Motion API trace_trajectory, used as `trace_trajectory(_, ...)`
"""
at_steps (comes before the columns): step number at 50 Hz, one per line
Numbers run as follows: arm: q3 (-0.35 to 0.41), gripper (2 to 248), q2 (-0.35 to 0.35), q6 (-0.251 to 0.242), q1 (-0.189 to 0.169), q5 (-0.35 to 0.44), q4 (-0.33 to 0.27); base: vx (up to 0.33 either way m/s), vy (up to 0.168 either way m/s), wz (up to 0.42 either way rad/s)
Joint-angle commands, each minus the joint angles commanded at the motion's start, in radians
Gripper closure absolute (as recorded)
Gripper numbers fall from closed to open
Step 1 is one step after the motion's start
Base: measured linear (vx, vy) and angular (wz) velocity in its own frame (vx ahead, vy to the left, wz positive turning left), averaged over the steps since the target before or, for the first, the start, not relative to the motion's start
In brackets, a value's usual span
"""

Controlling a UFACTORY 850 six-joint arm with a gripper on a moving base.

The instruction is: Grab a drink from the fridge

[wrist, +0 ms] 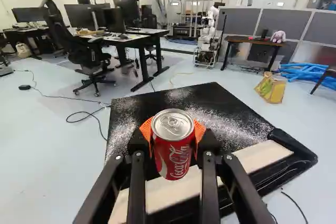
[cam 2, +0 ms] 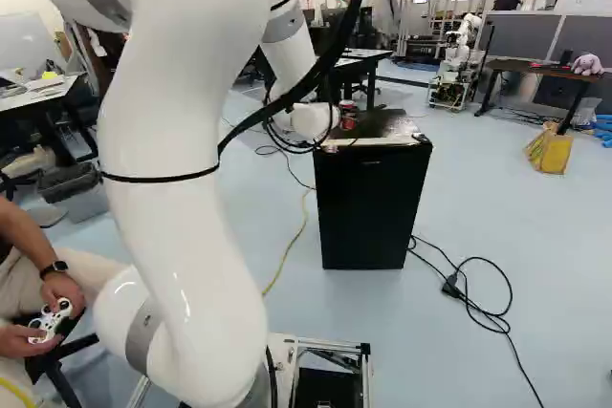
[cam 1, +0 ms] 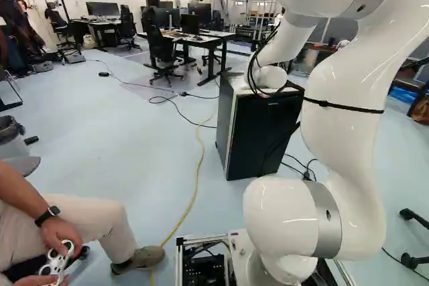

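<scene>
In the right base view my gripper (cam 2: 336,121) is partly hidden by the wrist and cables, at the top of the black fridge (cam 2: 371,207). The red drink can (cam 2: 348,116) shows beside it there. From the wrist, the gripper (wrist: 174,132) is shut on the can (wrist: 173,153), an orange pad against either side. The can is upright, its silver lid facing the camera. Under and beyond it lies the fridge's dusty black top (wrist: 226,114). Whether the can touches that top I cannot tell. The fridge door (cam 1: 265,132) is closed.
A seated person's leg and shoe (cam 1: 137,259) are left of the base. Black cables (cam 2: 469,284) lie right of the fridge, a yellow cable (cam 1: 196,179) left of it. Desks (wrist: 144,38), a chair (wrist: 86,59), another robot (wrist: 209,38) and a yellow bag (wrist: 272,87) stand beyond.
</scene>
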Motion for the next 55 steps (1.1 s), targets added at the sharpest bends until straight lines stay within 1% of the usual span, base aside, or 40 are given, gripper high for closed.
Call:
trace_trajectory(15,0.124,153,0.094,0.000,0.040,0.016,0.000,0.000,0.000,0.000)
trace_trajectory(43,0.405,153,0.305,0.000,0.129,0.051,-0.001,0.000,0.000,0.000)
trace_trajectory(55,0.504,153,0.379,0.000,0.161,0.063,-0.001,0.000,0.000,0.000)
